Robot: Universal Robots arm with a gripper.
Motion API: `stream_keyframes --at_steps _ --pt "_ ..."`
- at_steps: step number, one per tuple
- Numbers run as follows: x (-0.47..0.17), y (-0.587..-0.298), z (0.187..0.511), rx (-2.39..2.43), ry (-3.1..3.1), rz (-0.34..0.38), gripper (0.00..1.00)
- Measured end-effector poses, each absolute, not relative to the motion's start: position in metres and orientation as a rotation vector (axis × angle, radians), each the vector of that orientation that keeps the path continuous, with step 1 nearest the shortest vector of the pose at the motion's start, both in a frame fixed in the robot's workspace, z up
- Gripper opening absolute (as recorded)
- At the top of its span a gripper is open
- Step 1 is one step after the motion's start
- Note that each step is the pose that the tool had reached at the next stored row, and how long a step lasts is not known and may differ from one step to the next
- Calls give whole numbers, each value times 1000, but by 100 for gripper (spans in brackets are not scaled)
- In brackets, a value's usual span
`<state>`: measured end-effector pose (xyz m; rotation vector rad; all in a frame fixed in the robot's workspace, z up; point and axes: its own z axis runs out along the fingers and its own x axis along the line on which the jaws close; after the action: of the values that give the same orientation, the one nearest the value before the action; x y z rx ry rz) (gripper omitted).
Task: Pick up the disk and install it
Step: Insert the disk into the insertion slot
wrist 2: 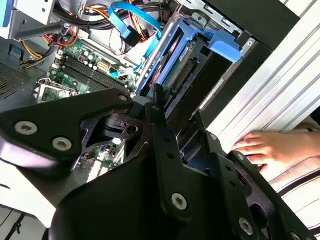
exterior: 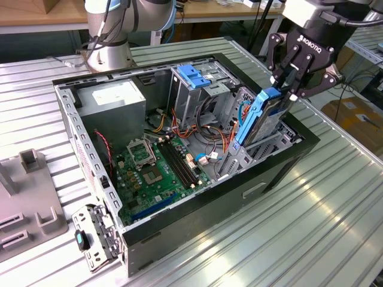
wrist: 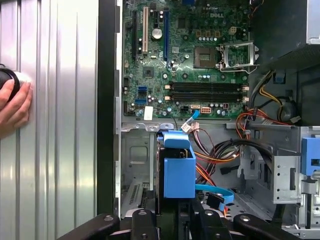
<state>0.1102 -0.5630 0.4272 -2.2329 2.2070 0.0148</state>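
At the exterior view's right end of the computer case (exterior: pixel 179 233), the disk (exterior: pixel 266 119) is gripped by its top in the downward-tilted claw (exterior: pixel 287 88), leaning, lower end inside the case.

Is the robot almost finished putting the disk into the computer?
Partway. Done: the disk is picked up, with the tool clamped on its top end. In hand: the disk stands tilted, its lower end down inside the open computer case. Left: the disk's upper part sticks up above the case's rim, so it is not seated yet.
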Motion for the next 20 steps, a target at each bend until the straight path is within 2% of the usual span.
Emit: stream_keyframes --at_steps 20 --pt "110 -563 382 -2233 2207 15 35"
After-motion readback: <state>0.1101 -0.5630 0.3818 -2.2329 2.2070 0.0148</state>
